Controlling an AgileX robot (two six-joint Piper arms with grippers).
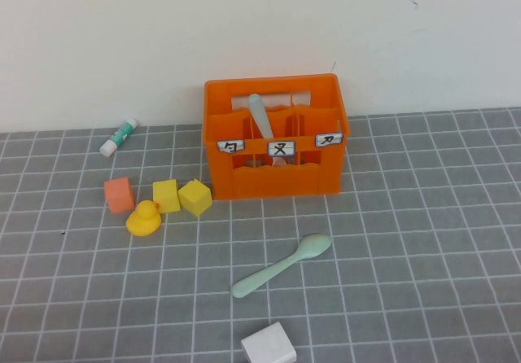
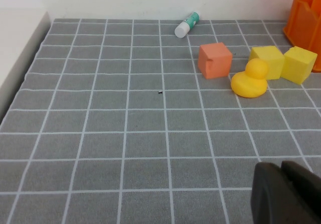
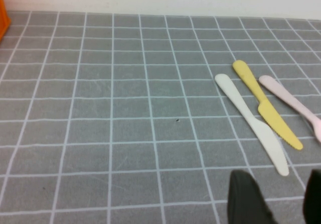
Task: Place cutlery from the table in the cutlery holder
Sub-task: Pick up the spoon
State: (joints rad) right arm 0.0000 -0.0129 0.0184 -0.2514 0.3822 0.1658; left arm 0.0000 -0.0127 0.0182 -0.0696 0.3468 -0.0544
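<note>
Spoon (image 1: 282,265) lies diagonally ahead of the crate (image 1: 277,135), bowl toward the right; right gripper (image 3: 273,199) is open and empty, left gripper (image 2: 287,194) looks closed, neither near it.

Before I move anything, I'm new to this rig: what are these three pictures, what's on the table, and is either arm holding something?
A two-armed robot; neither arm shows in the raised overview. There, the orange cutlery holder has one mint utensil standing in it, and the mint spoon lies on the grey table in front. Left of the holder: an orange cube, two yellow cubes, a duck, a tube. A white block sits near the bottom.

The left wrist picture shows the left gripper above bare table near the duck. The right wrist picture shows the right gripper, fingers apart, empty, near two knives and a pink utensil.
</note>
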